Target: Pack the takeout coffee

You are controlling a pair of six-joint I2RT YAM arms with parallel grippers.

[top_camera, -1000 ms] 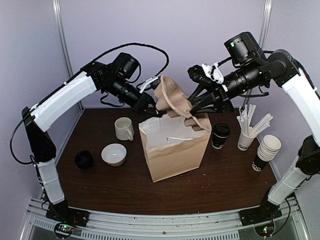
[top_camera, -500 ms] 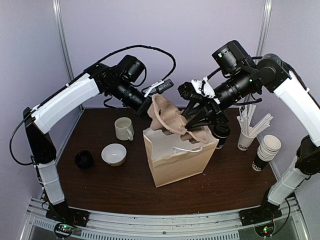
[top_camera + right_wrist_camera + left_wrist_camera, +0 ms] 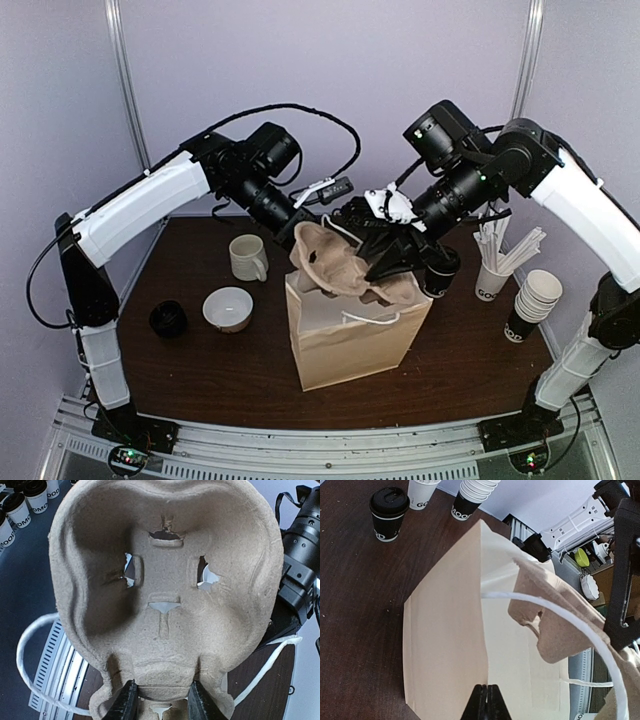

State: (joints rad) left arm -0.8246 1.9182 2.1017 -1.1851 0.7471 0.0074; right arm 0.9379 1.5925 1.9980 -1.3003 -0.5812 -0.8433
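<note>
R jaws grip pulp carrier [image 3: 165, 570] above bag [image 3: 350, 340]; L jaws pinch bag rim. Risk: carrier snags handle [image 3: 500, 595], bag tips onto coffee [image 3: 389, 512].

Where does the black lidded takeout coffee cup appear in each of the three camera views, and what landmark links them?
Top external: the takeout coffee stands right of centre, beside the paper bag's far right corner, partly hidden.
Left wrist: top left corner, upright on the table.
Right wrist: not identifiable; the cup carrier fills the picture.
Shared landmark: the cup carrier, seen in all three.
</note>
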